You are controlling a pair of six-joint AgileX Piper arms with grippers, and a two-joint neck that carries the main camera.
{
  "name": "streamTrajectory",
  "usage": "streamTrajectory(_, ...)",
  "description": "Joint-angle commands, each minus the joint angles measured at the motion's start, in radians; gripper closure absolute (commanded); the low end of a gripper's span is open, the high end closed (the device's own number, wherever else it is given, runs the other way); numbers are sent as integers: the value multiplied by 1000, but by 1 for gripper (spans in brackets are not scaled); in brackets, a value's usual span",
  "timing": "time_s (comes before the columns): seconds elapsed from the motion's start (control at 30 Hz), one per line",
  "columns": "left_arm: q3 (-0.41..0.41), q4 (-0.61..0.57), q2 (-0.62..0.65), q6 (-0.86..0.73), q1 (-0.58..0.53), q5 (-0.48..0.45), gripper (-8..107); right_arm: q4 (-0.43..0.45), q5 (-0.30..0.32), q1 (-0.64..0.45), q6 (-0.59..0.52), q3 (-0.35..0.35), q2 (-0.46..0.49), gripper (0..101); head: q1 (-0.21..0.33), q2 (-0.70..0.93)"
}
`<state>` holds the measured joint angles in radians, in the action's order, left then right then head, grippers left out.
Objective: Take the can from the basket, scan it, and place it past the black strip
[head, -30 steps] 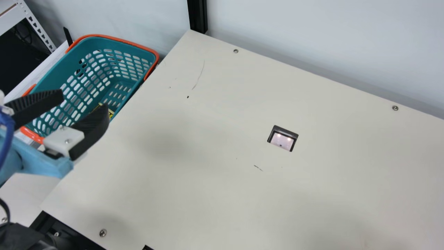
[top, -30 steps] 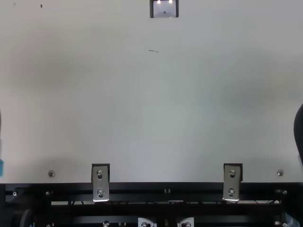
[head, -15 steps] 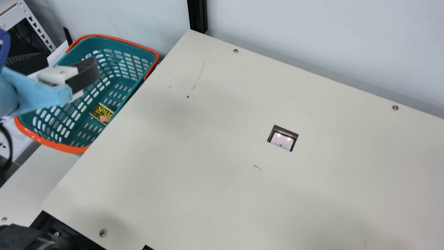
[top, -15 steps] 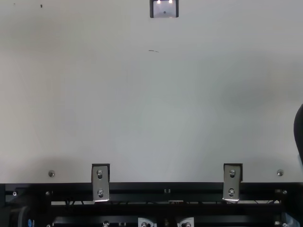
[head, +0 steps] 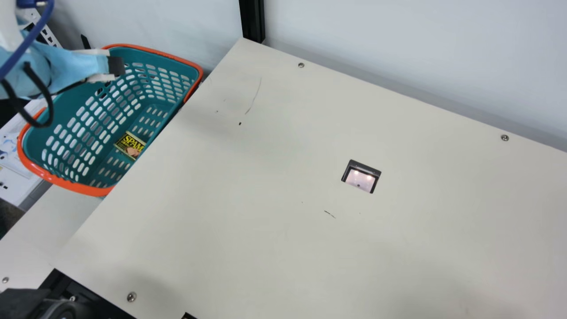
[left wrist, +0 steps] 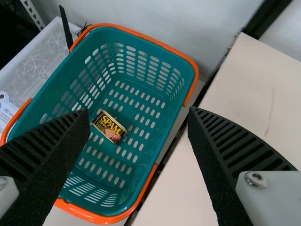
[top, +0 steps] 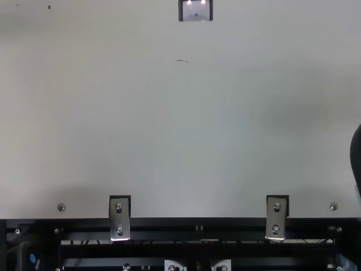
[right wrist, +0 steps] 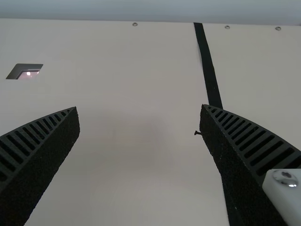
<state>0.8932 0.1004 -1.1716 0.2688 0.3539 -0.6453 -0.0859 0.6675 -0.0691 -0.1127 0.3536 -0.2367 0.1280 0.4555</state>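
Right now, the can sits inside the teal basket, toward the left of the main view. It rests on the slotted floor of the basket, its dark label with yellow lettering facing up, close to the side that borders the cream table. An orange rim runs around the basket.

The left gripper hangs over the far part of the basket, in the upper left of the main view, apart from the can. As the left wrist view shows, the claw of the left gripper is spread wide, and the can lies between the lines of its two black ribbed fingers, farther down in the basket.

The right gripper, seen in the right wrist view, is also spread wide, with bare table between its fingertips. The black strip runs across the table there, passing behind one of its fingers.

A scanner window with two small lights is set into the table, right of centre in the main view and at the top edge of the top view. Behind the table, a black post stands against the pale wall, at the top of the main view.
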Motion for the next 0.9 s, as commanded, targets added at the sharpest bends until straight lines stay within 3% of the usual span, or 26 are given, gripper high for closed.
streamTrajectory(0.0, 13, 7, -80, 43, 8, 7, 9, 0, 0, 0, 0, 0, 0, 0, 49, 17)
streamTrajectory(0.57, 93, 169, -454, 490, 25, 53, 9, 0, 0, 0, 0, 0, 0, 0, 49, 17)
streamTrajectory(0.87, 134, 192, -626, 620, 50, 88, 9, 0, 0, 0, 0, 0, 0, 0, 49, 17)
